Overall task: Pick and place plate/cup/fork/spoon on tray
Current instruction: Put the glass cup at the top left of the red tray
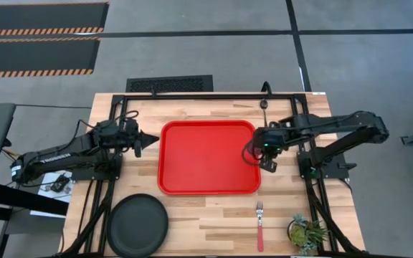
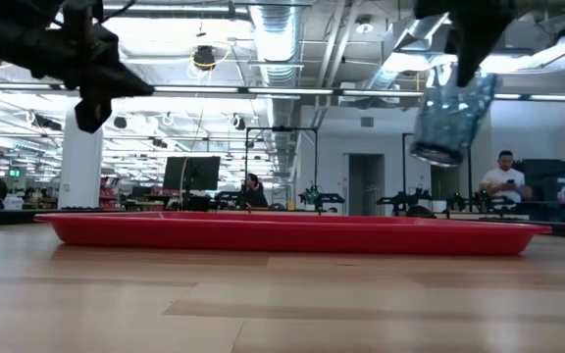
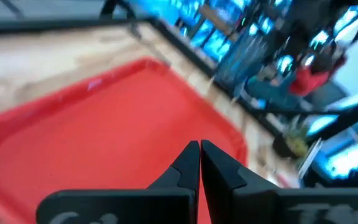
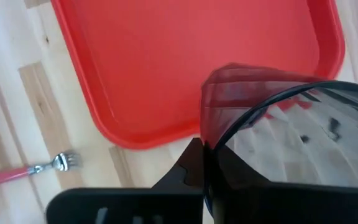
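grey floor [image 1: 214, 50], bright ceiling lights [image 2: 400, 61], perhaps desks [image 2: 194, 201]

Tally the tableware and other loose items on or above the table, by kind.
tray: 1
plate: 1
cup, held in the air by the right gripper: 1
fork: 1
spoon: 1
potted plant: 1
Total: 6

A small potted succulent [image 1: 306, 232] sits at the wooden surface's [image 1: 206, 215] corner; a black floor vent [image 1: 169, 84] lies beyond its far edge.
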You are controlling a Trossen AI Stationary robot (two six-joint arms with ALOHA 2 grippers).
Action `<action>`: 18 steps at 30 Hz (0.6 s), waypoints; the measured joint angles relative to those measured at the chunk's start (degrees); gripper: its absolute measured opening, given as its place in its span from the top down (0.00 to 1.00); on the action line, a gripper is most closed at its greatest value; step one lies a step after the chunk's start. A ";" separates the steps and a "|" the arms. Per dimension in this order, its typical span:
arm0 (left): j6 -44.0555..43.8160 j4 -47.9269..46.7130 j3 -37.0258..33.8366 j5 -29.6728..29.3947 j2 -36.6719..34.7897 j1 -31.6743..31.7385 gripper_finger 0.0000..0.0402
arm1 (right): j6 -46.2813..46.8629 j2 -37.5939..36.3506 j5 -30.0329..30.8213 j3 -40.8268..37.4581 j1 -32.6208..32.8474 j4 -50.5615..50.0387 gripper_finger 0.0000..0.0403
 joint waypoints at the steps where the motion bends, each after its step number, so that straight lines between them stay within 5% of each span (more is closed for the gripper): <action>1: -0.06 0.97 0.00 -0.80 0.00 0.00 1.00 | -1.22 1.15 0.30 0.57 -0.33 0.82 0.96; 18: 3.43 -1.83 0.02 -2.54 3.49 -1.06 1.00 | -34.21 29.69 2.14 18.38 -8.63 7.83 0.97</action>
